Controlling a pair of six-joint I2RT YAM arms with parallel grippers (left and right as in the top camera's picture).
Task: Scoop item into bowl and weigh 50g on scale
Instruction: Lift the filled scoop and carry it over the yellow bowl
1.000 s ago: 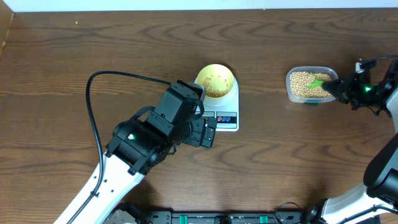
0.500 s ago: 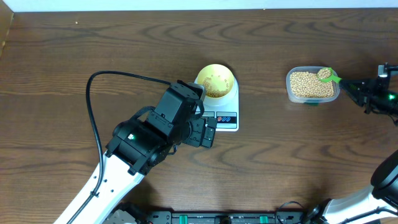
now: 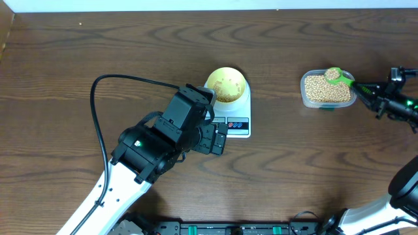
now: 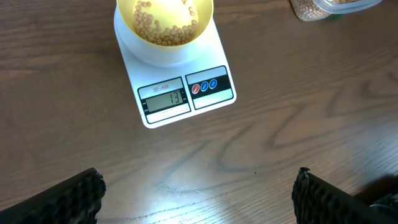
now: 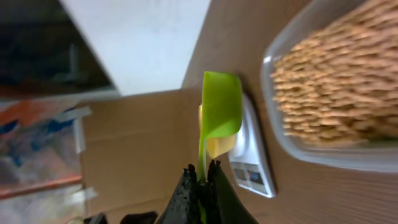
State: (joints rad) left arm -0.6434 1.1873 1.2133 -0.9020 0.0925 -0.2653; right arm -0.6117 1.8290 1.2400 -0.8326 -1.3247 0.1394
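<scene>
- Right end effector (image 5: 202, 177): closed on the thin handle of a green plastic scoop (image 3: 334, 76). In the overhead view the scoop carries a heap of beans (image 3: 332, 72) and sits over the upper rim of the clear tub (image 3: 305, 98), at the right of the frame.
- Left end effector (image 4: 198, 186): jaws wide open and holding nothing, hanging just below the scale (image 4: 214, 102) in the frame and not touching it.
- Task items: the pale yellow bowl (image 4: 205, 15) stands on the white scale near the centre of the worktop (image 3: 65, 59). It holds a shallow layer of beans, and the display reads 13, well short of the target.
- Risk, spilling: the beans are smooth, round and loose. Any tilt or jolt of the heaped scoop on the way from tub to bowl would probably send grains rolling over the wood.
- Risk, overshoot: tipping in a full scoop at once could pass the target late in filling.
- Risk, false reading: the scoop resting on the bowl's rim, or the open jaws nudging the scale, would upset the figure.
- Materials: glossy rigid plastic scale, matte bowl, transparent thin-walled tub, dark grained wooden worktop.
</scene>
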